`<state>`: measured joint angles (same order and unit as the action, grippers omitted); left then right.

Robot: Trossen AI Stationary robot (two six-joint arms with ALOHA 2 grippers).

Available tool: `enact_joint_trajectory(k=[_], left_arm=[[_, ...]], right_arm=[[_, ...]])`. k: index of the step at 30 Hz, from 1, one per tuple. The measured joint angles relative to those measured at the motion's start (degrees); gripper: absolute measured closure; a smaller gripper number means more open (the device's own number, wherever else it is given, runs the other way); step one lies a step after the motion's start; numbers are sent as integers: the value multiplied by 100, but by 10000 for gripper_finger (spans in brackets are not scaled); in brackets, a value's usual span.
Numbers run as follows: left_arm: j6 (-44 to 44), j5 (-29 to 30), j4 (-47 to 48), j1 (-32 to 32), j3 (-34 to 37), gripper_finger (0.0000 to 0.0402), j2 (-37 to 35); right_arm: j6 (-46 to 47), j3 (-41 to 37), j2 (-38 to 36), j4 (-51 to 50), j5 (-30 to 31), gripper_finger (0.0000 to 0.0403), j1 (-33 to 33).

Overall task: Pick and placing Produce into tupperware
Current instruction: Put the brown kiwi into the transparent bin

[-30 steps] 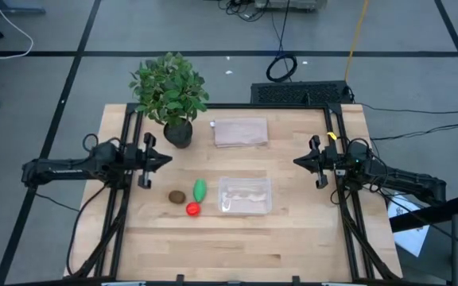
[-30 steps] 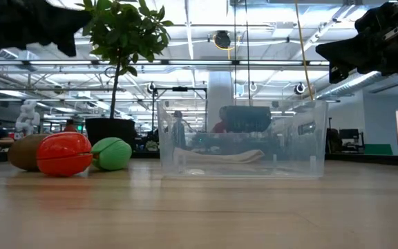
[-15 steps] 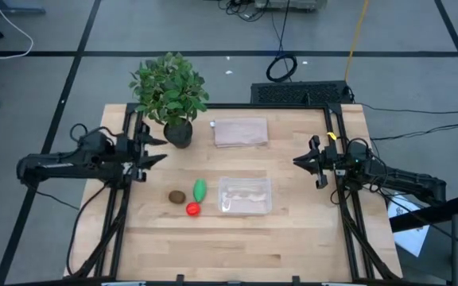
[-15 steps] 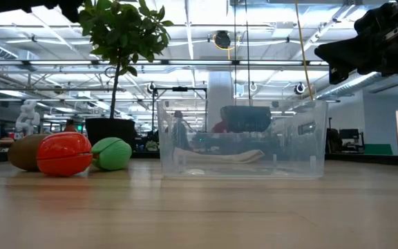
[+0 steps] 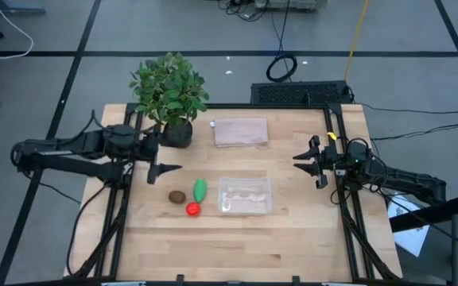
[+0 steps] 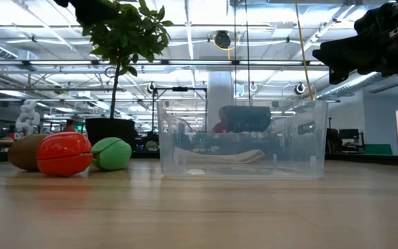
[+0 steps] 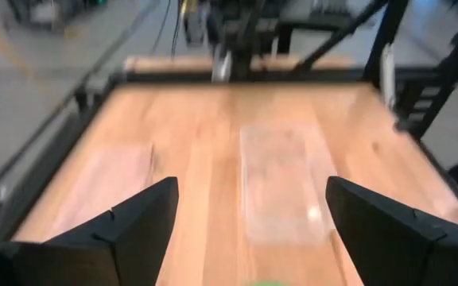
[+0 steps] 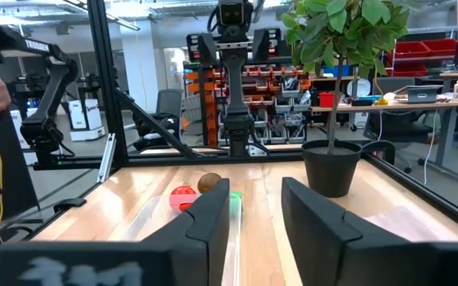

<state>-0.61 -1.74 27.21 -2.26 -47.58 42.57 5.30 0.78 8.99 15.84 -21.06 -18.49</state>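
No food is in the box yet

The tupperware (image 5: 245, 195) sits near the middle of the table and none of the three toy foods is in it, so I think the whole job is still to do. The three foods lie together at about 9 o'clock from the box, close by but not touching it: the brown one (image 5: 177, 196), the green one (image 5: 199, 189) and the red one (image 5: 192, 210). The left gripper (image 5: 163, 168) hangs at about 11 o'clock from the foods, its fingers spread wide and holding nothing. The right gripper (image 5: 302, 160) waits at about 2 o'clock from the box, fingers apart and holding nothing too. I cannot read any words or labels anywhere.
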Motion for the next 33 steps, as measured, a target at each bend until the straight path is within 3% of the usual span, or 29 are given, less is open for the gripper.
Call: enact_joint_trajectory(k=[12, 16, 33], left_arm=[[1145, -332, 2410, 96, -998, 110, 927], [1213, -538, 2605, 122, -1001, 110, 1252], [789, -437, 3122, 407, -1001, 110, 2705]], right_arm=[[-17, 1, 0, -2, 2, 275, -1], [-30, 0, 0, 0, 9, 271, 1], [-42, 1, 0, 4, 35, 270, -2]])
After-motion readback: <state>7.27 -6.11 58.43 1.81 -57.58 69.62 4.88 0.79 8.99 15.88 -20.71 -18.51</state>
